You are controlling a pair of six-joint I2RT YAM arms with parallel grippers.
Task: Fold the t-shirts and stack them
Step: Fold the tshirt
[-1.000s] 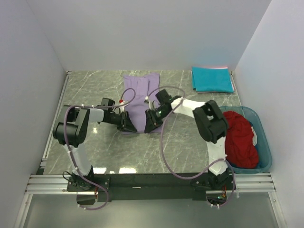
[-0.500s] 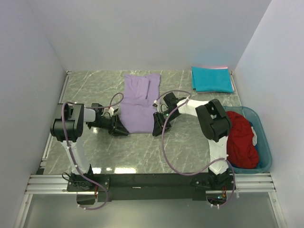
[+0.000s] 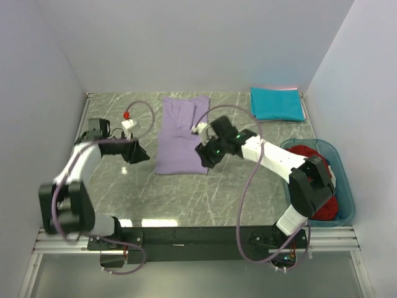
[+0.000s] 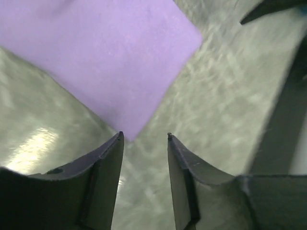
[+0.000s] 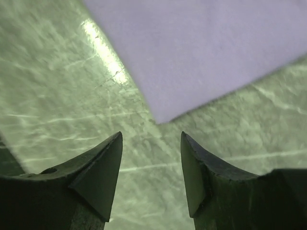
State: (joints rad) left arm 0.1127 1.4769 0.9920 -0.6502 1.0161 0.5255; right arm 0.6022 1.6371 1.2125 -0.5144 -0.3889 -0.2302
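Lavender fabric is lying as a long folded strip in the middle of the bench (image 3: 186, 198): this lavender t-shirt (image 3: 180, 139) is reaching from near the back wall toward the arms. Its right edge is partly hidden under the right arm in the top view. The dark red t-shirt (image 3: 300, 151) is sitting in the teal bin (image 3: 347, 186) at the right, and the right arm's elbow is covering most of it (only patches are showing). The teal t-shirt (image 3: 277, 103) is resting folded in the far right corner, well apart from the others.

The left tool (image 3: 141, 154) is hovering just beside the near left corner of the lavender t-shirt. In its wrist view the fingers are standing apart with only bench between them. The right tool (image 3: 205, 158) is hovering at the near right corner. Its fingers are also apart and holding nothing, and the corner is pointing into the gap.

Bare bench is showing between the lavender t-shirt's near edge and the arm bases, and also to the left of it. Walls are closing the bench on three sides. A small white and red piece (image 3: 127, 116) on the left arm's cable is too small to make out.
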